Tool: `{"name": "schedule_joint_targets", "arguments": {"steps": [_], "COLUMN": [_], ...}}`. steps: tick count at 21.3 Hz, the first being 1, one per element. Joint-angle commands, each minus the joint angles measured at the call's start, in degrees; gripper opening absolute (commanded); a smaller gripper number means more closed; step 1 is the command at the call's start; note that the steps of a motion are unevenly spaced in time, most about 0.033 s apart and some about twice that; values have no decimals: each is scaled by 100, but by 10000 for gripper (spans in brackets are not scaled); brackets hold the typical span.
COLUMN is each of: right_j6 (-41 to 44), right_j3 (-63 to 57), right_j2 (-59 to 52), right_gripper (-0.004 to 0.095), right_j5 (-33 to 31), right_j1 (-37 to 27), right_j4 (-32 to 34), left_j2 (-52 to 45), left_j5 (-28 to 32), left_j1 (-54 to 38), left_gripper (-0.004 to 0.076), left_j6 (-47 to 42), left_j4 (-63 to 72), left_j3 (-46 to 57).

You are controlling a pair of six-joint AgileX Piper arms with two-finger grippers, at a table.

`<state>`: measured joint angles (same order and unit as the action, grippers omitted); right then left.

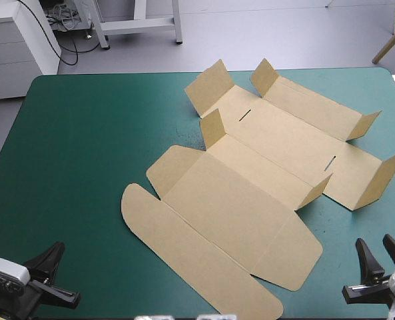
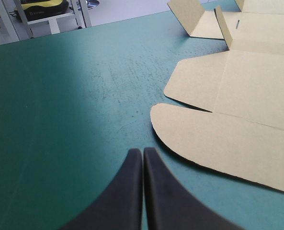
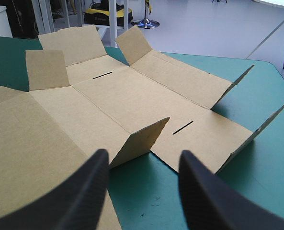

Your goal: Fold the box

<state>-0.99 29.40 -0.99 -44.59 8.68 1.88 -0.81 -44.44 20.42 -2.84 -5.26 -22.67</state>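
1. Pressed together in one pointed arch, the black fingers of the left gripper point(image 2: 142, 152) hold nothing. We place it low over the teal-green cover point(image 1: 84, 147), at the table's near left corner.
2. We find the right gripper point(image 3: 142, 155) at the near right corner, its fingers standing apart and empty.
3. The box point(image 1: 250, 193) is a brown cut sheet lying unfolded on the cover. It runs diagonally from the near middle of the table toward the far right.
4. Its main panels lie flat, and we count six small side flaps tilted upward.
5. The rounded flap point(image 2: 218, 143) lies flat just ahead of and beside the left gripper, apart from it.
6. One raised flap point(image 3: 142, 139) stands just ahead of the right gripper, and we see no contact.
7. Two narrow slots point(image 3: 102, 75) mark the far panels.
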Motion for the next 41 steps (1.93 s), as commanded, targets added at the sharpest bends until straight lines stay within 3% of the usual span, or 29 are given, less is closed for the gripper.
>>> {"name": "schedule_joint_targets", "arguments": {"steps": [1,3,8,12,14,17,23,29,35,41], "right_j6": [8,8,170,1017,1604,1906,2099,2216,2985,3062], "right_j3": [143,143,168,577,1027,1339,1654,1654,1654,1654], "right_j2": [-99,-87,112,1106,2109,3011,4692,5322,6064,6917], "right_gripper": [717,774,775,775,775,775,775,775,774,772], "right_j5": [413,413,413,342,164,119,41,39,19,168], "right_j1": [20,20,20,20,20,20,20,20,9,9], "right_j4": [62,62,62,62,62,2,-926,-1446,-1413,-1568], "left_j2": [-99,-99,-99,-99,-99,-99,-99,-99,-99,-99], "left_j5": [433,433,433,433,433,433,433,433,433,433], "left_j1": [10,10,10,10,10,10,10,10,10,10], "left_gripper": [-10,-10,-10,-10,-10,-10,-10,-10,-10,-10], "left_j6": [-34,-34,-34,-34,-34,-34,-34,-34,-34,-34], "left_j4": [-16,-16,-16,-16,-16,-16,-16,-16,-16,-16], "left_j3": [-109,-109,-109,-109,-109,-109,-109,-109,-109,-109]}}
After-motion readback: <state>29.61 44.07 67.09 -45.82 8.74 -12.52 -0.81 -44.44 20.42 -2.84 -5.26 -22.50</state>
